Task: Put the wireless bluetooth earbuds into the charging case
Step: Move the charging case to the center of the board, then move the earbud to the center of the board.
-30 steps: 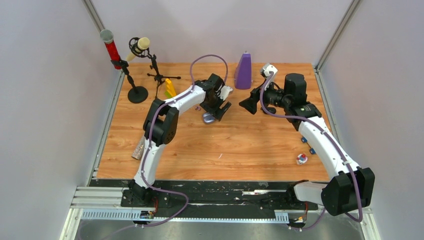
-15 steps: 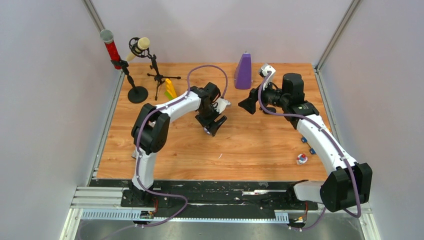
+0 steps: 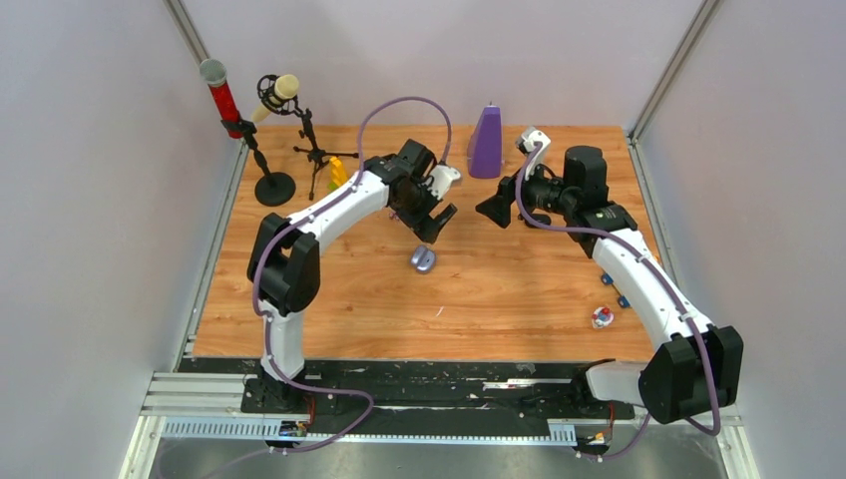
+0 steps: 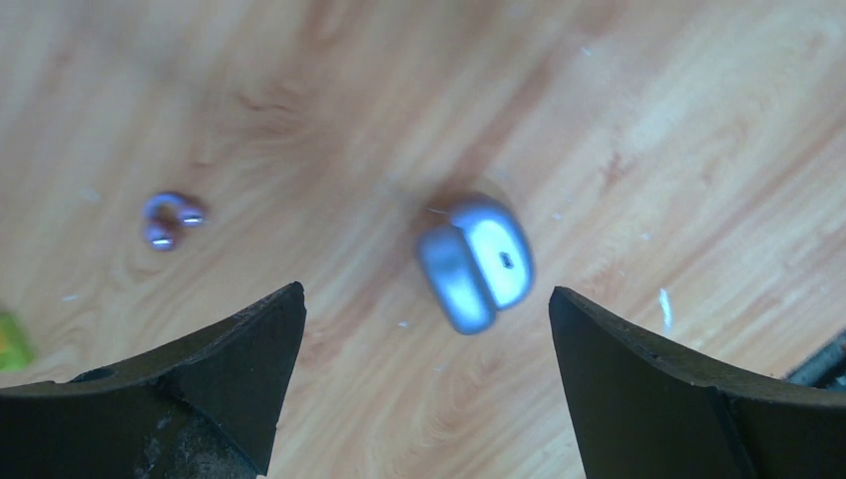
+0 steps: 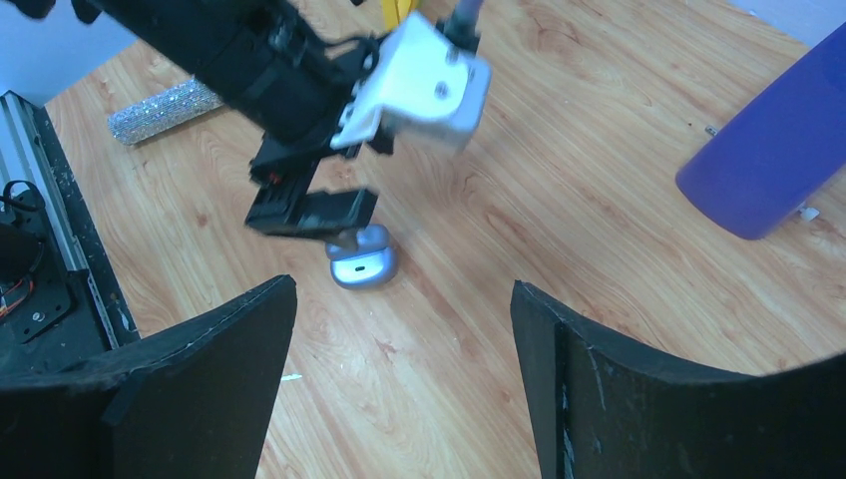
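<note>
Above case (image 4: pixel 475 261), left arm (image 3: pixel 339 205) (jaws wide)

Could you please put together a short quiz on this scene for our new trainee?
1. True or false: the left hand is gripping the charging case.
2. In the left wrist view, the pale purple earbuds lie: A) on the table, left of the case and apart from it; B) inside the case; C) on top of the case.
3. Look at the right hand: are its jaws open or shut, and does it hold anything?

Key: 1. False; it is open above the case. 2. A. 3. Open, holding nothing.
</note>
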Robot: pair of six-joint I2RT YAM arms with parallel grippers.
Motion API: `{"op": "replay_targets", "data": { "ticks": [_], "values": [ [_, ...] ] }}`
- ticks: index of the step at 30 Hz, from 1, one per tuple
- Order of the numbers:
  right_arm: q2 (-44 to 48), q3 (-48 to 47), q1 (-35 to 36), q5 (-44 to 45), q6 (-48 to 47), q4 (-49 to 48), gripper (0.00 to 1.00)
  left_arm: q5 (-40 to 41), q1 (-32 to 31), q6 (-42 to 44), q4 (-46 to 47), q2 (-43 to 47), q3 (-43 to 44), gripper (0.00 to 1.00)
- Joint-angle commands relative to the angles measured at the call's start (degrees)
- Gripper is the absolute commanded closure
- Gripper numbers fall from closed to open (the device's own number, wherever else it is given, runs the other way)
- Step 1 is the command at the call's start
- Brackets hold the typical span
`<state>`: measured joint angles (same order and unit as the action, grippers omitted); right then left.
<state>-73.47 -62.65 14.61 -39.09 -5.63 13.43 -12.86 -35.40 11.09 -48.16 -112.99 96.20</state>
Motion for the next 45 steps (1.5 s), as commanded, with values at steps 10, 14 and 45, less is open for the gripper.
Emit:
{"op": "replay_targets", "data": {
  "ticks": [10, 14, 45],
  "values": [
    [2.7, -0.1, -0.2, -1.5, -0.3, -1.9, 0.19, 20.2, 10.2, 3.1, 9.4, -5.5, 5.9, 0.0],
    [2.9, -0.1, -0.3, -1.7, -0.3, -1.9, 0.19, 24.5, 10.3, 4.2, 11.1, -8.0, 6.3, 0.0],
    [0.5, 0.0, -0.4, -3.4, 0.5, -2.0, 0.19, 24.9, 10.3, 5.4, 10.7, -17.5, 10.8, 0.01]
  ]
}}
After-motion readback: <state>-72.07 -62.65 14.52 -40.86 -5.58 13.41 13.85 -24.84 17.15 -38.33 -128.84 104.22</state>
